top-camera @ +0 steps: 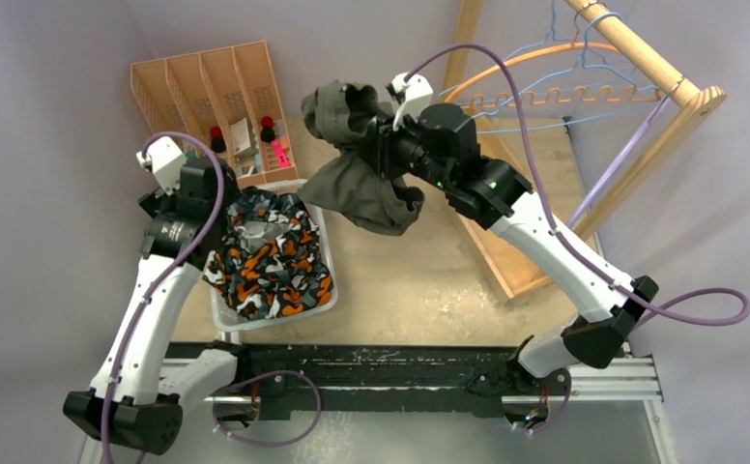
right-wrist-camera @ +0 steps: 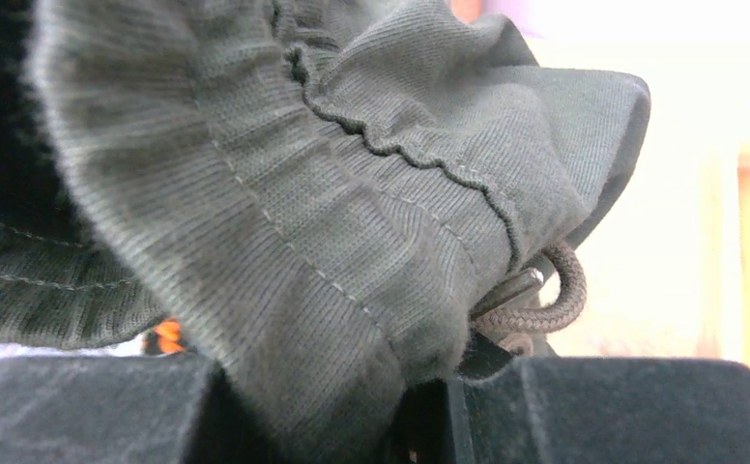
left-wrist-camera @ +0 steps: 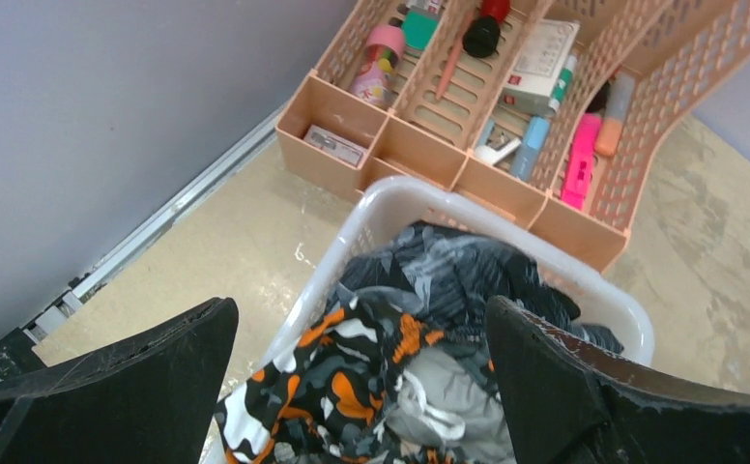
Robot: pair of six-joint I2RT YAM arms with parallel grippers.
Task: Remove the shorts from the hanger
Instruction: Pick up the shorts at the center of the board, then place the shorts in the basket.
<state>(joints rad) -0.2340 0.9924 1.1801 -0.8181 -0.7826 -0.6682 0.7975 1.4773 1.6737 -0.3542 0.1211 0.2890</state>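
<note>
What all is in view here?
white plastic basket: one, white, left of centre
olive green drawstring fabric shorts: one, olive, in the air
orange-black-white camouflage fabric shorts: one, multicoloured, topmost in the basket
dark blue-grey camouflage fabric shorts: one, blue-grey, in the basket
peach slotted plastic organiser: one, peach, behind the basket
pale wooden clothes rack: one, pale, far right
clothes hangers: several, orange, blue, on the rack
left gripper: one, black, open above the basket
right gripper: one, black, shut on the olive shorts
</note>
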